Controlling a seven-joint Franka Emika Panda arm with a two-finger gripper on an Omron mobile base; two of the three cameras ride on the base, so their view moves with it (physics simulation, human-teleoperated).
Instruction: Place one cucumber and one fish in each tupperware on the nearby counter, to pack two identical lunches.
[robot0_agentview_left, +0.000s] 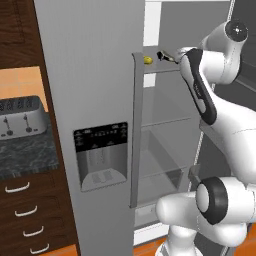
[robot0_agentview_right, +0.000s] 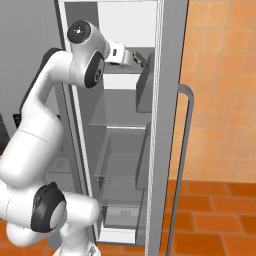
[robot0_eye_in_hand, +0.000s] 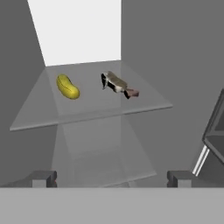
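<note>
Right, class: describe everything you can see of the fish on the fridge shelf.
The fish is small and slim, grey-brown along the body with a dark, nearly black end and a pale pinkish-brown tip at the other end. It lies flat on a clear glass shelf high inside the open fridge, set at a slant across it. A yellow-green cucumber lies on the same shelf, apart from the fish. Nothing touches the fish but the shelf; the open gripper is short of it.
</note>
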